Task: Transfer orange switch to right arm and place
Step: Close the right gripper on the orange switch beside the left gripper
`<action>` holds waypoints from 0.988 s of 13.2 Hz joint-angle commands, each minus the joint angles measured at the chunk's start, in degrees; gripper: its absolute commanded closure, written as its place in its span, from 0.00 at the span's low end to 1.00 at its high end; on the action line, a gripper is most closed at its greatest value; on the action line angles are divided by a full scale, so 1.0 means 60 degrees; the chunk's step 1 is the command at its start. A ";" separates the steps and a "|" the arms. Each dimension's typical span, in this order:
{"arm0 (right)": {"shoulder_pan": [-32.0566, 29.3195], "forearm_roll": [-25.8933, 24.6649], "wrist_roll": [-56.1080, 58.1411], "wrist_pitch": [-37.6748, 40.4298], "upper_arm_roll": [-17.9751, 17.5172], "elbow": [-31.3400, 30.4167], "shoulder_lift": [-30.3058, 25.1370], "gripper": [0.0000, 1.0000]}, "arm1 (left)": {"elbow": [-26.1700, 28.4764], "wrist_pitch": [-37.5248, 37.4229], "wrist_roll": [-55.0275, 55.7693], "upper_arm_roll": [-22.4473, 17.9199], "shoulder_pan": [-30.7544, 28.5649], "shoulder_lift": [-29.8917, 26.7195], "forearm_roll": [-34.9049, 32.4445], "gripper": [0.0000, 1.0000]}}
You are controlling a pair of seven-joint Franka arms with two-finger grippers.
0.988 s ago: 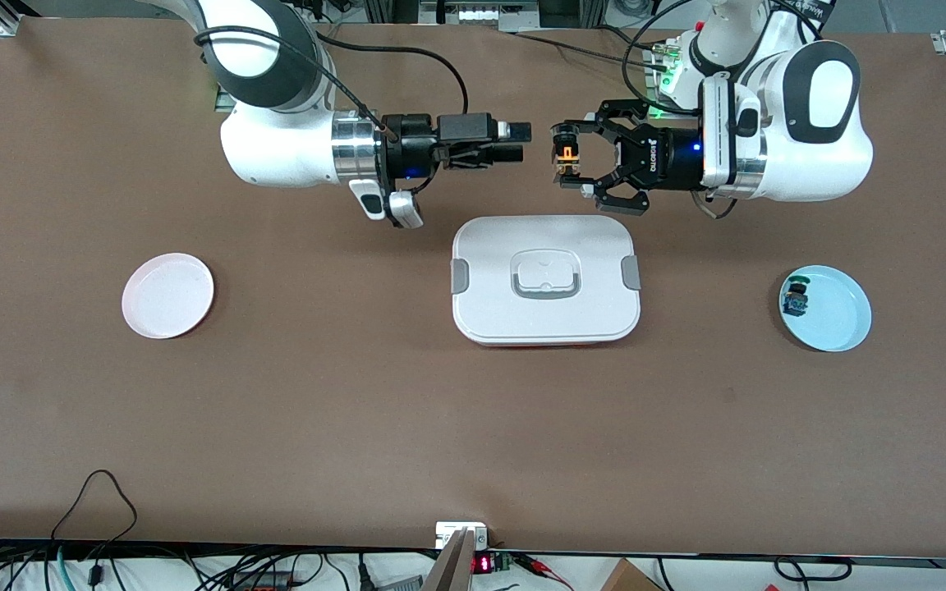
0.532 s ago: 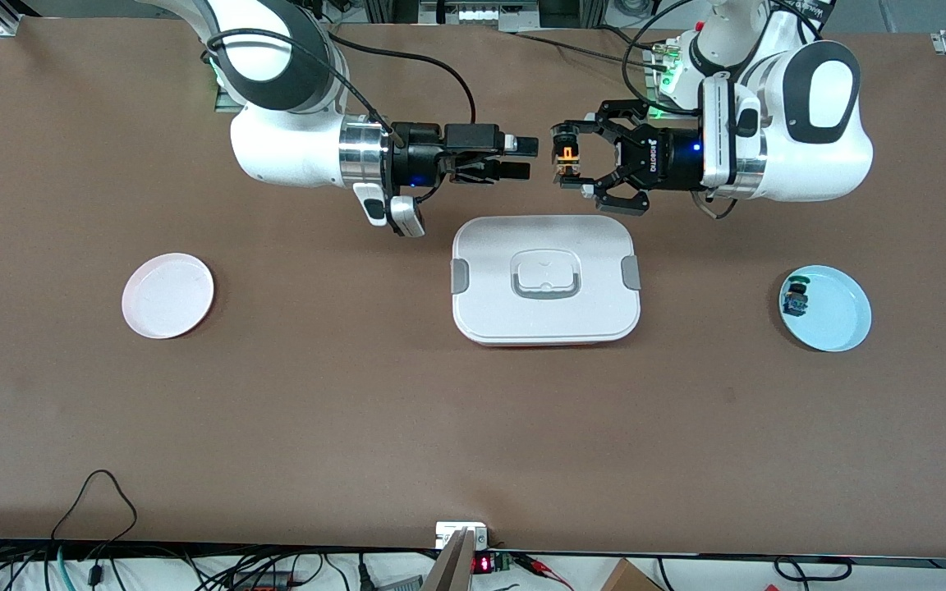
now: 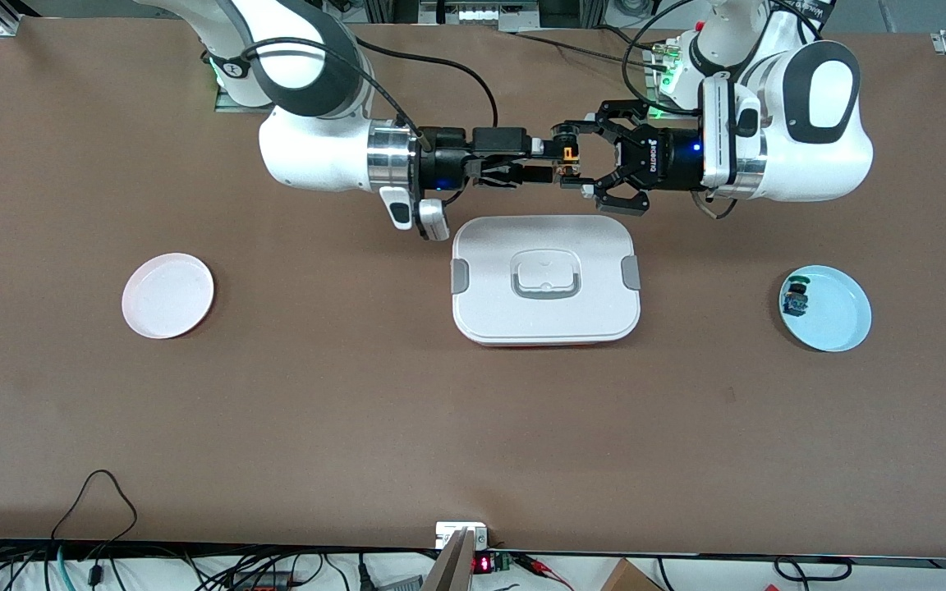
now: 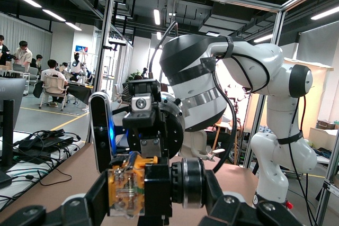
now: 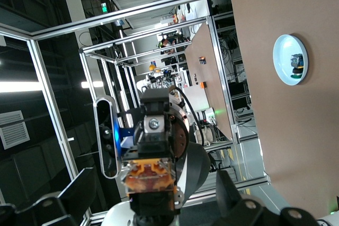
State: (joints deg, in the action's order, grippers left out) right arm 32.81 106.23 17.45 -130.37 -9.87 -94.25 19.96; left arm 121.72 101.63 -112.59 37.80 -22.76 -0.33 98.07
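Both my arms wear glossy white shells with dark grey joint bands and a brushed silver ring at each wrist, black cables looping off them. My left gripper (image 3: 562, 161) is a black linkage hand with white lettering on its body and a small blue light. My right gripper (image 3: 540, 160) is black and boxy, also lit blue, with a white camera pod beneath.

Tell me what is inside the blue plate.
The blue plate holds one small switch with a green cap, near its rim. The plate surface under the switch is covered.
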 commanded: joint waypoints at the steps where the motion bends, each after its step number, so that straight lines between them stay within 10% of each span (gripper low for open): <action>1: 0.0230 0.0224 0.0226 -0.0332 -0.0040 0.0284 0.0160 0.00 | 0.0090 0.0039 -0.0351 0.0145 -0.0132 -0.0061 0.0339 0.99; 8: 0.0143 0.0253 0.0212 -0.0347 -0.0040 0.0284 0.0117 0.02 | 0.0090 0.0039 -0.0526 0.0145 -0.0132 -0.0047 0.0325 0.98; 13: 0.0142 0.0224 0.0490 -0.0333 -0.0026 0.0240 0.0014 0.64 | 0.0090 0.0039 -0.0541 0.0145 -0.0132 -0.0047 0.0325 0.98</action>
State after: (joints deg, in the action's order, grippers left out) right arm 33.83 106.50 18.55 -131.83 -9.74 -93.29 20.11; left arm 121.72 101.64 -114.00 37.80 -22.76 -0.33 98.07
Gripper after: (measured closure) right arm 0.383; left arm 0.273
